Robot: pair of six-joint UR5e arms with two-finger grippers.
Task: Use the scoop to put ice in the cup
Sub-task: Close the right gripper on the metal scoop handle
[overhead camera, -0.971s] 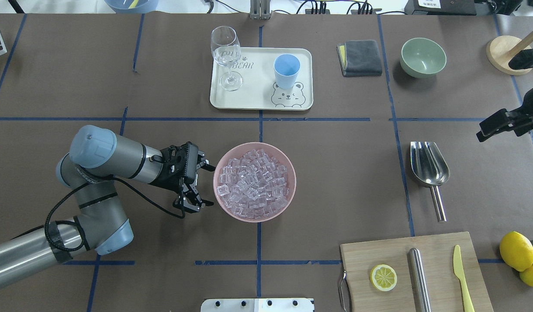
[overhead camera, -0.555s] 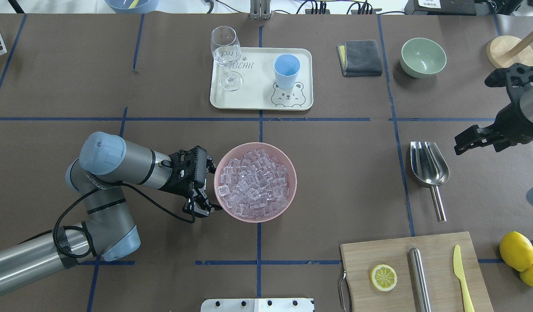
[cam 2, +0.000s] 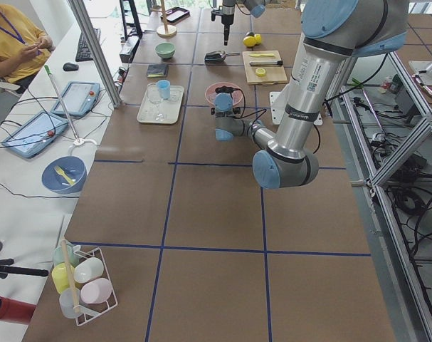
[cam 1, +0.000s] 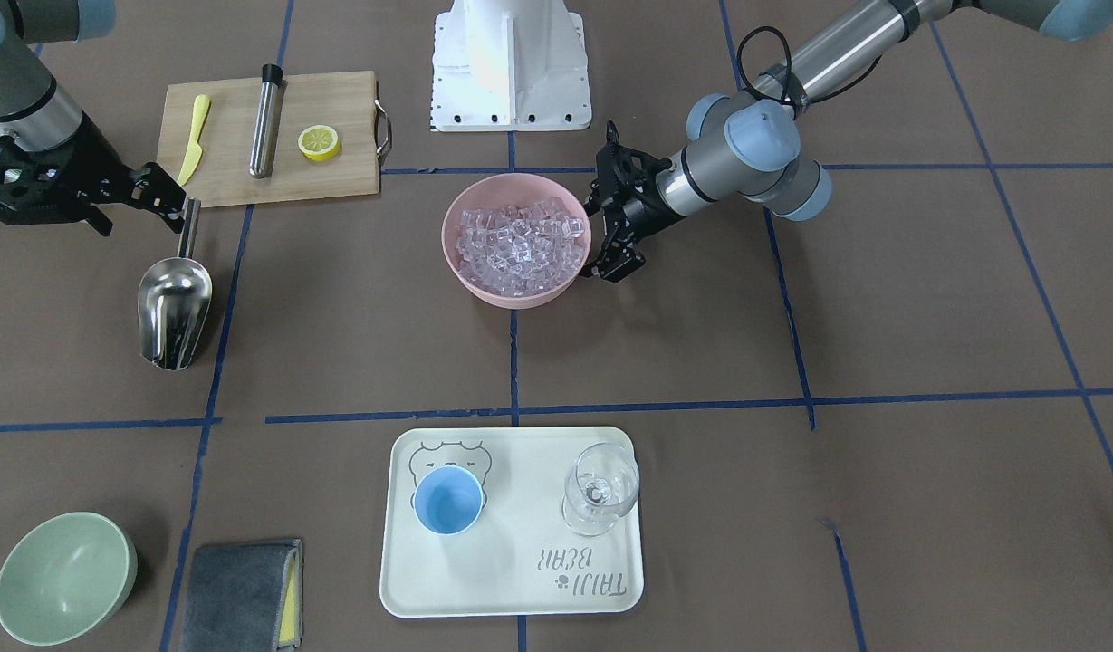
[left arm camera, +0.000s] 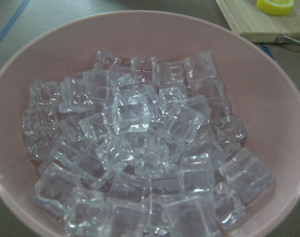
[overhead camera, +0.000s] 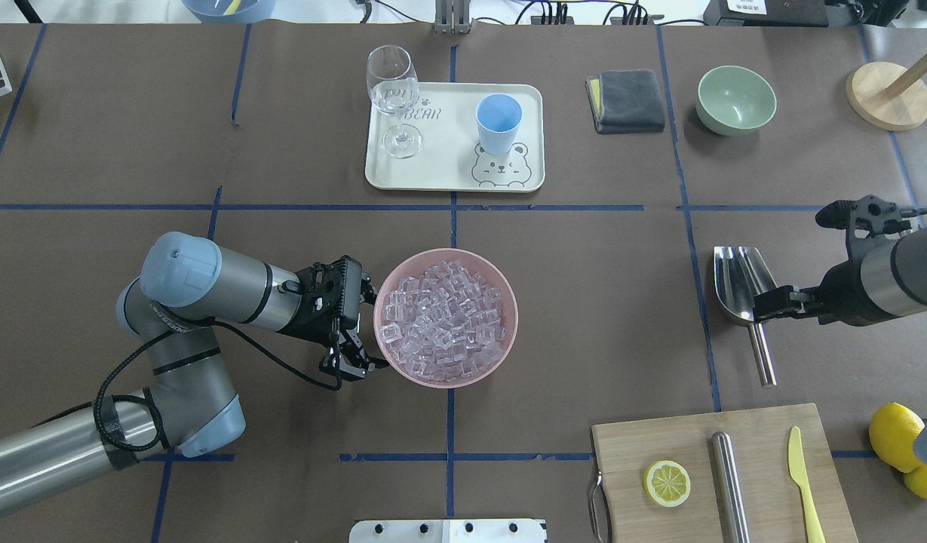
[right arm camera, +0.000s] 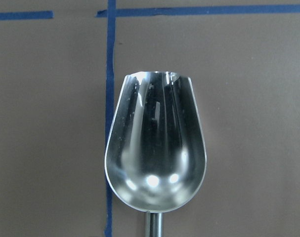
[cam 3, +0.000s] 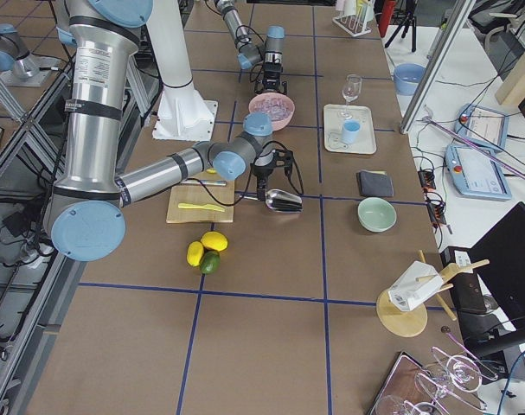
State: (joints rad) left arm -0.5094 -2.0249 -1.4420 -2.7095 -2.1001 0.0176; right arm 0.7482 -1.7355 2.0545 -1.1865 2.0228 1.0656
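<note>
I see 1 tray [overhead camera: 448,172] at the far side of the desk [overhead camera: 584,302]. My left end effector [overhead camera: 360,329] is spread wide beside the pink bowl [overhead camera: 448,381]. My right end effector [overhead camera: 762,305] hangs over the handle of the scoop [overhead camera: 738,283]; it is open. The cup [overhead camera: 498,121] stands on the tray; ice [overhead camera: 440,317] fills the bowl.

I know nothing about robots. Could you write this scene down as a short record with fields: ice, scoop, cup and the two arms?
ice: heaped in the pink bowl, mid-table
scoop: empty, lying on the table
cup: upright and empty on the cream tray, beside the wine glass
left gripper: open, jaws set at the pink bowl's side
right gripper: over the scoop's handle; open
progress: no ice in the cup yet
</note>
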